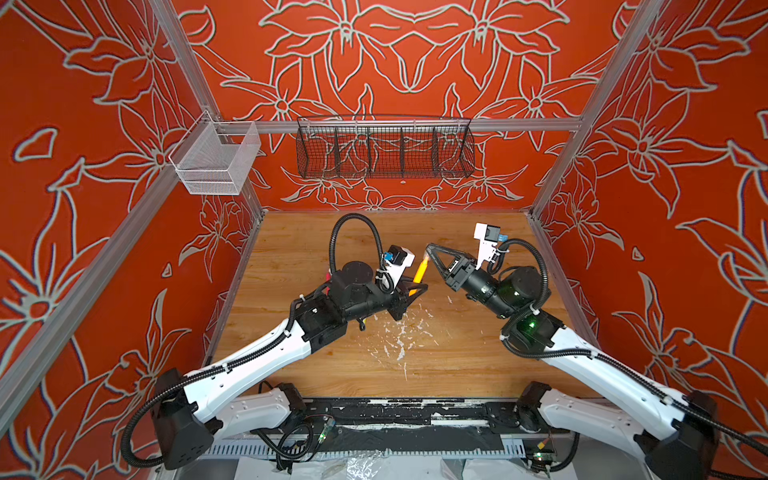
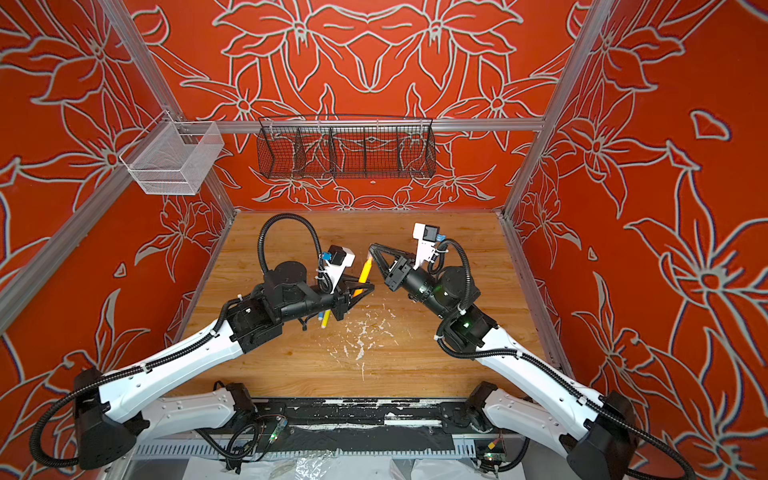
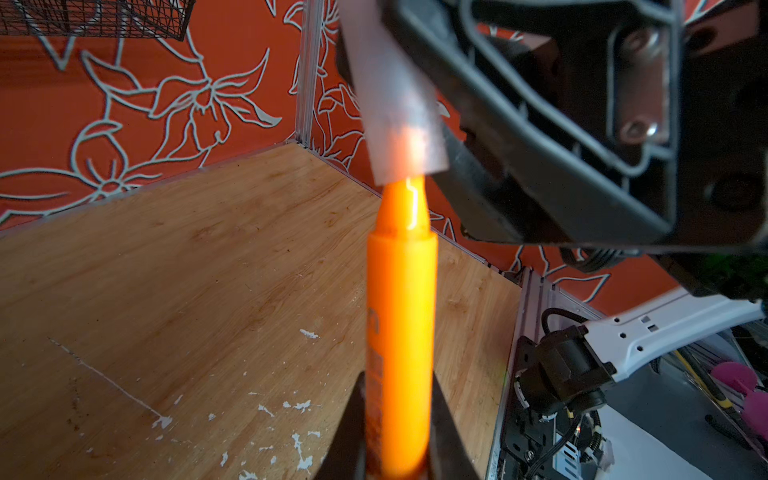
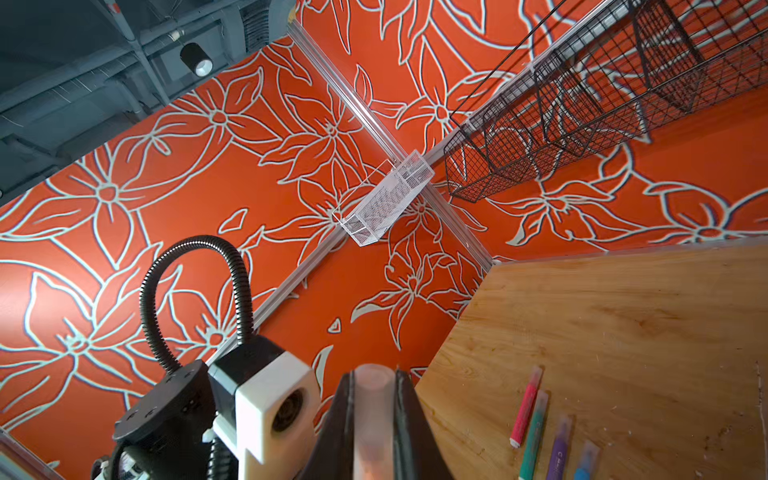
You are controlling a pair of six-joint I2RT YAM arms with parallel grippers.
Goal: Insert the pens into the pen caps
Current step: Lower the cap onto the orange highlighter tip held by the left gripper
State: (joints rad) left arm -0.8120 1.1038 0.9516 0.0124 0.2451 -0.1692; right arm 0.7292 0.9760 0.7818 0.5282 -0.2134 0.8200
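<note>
Orange pen meeting the cap above the table's middle.
The left gripper is pinching the orange pen's lower barrel, jaws closed against it. The right gripper is clamping the clear cap tightly between its jaws, and the pen's tip is sitting at the cap's mouth. Five other pens are lying side by side on the table.

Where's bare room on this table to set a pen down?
Free: the table's far strip along the back wall, and the flecked front stretch between the arms. Crowded: the middle, where the left gripper and right gripper meet at the orange pen, and the pens under the left arm.
</note>
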